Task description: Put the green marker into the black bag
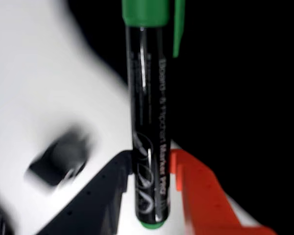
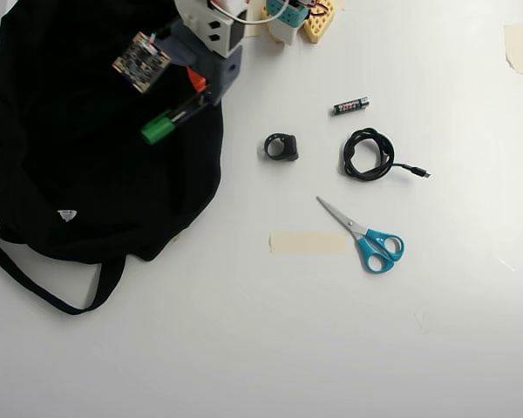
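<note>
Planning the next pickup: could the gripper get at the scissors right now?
Probably not yet: the gripper is shut on the green marker over the black bag. The scissors lie uncovered on the table, so the way looks free afterwards.

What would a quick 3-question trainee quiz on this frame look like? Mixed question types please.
1. True or false: the tool is shut on the green marker.
2. In the overhead view, the marker's green cap hangs over which thing? A) the scissors B) the black bag C) the strip of tape
3. Name the small dark thing lying on the table between the bag and the coiled cable in the overhead view.

Key
1. True: a black finger and an orange finger press the barrel from either side.
2. B
3. A small black ring-shaped piece; what it is exactly cannot be told.
</note>
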`<action>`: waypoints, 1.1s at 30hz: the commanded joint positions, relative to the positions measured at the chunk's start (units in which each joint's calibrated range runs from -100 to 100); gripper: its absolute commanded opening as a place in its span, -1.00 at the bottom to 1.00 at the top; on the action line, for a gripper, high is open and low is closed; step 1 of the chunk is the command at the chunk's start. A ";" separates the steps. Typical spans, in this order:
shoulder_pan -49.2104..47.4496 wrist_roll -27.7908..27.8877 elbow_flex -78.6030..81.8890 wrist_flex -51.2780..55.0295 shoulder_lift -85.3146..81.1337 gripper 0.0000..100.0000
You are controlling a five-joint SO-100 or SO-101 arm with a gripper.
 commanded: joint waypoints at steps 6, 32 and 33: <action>17.36 1.65 -1.43 -8.40 1.21 -0.96; 14.22 -1.13 -27.84 0.47 30.59 -0.42; 11.60 -1.65 -27.84 1.33 28.93 -0.42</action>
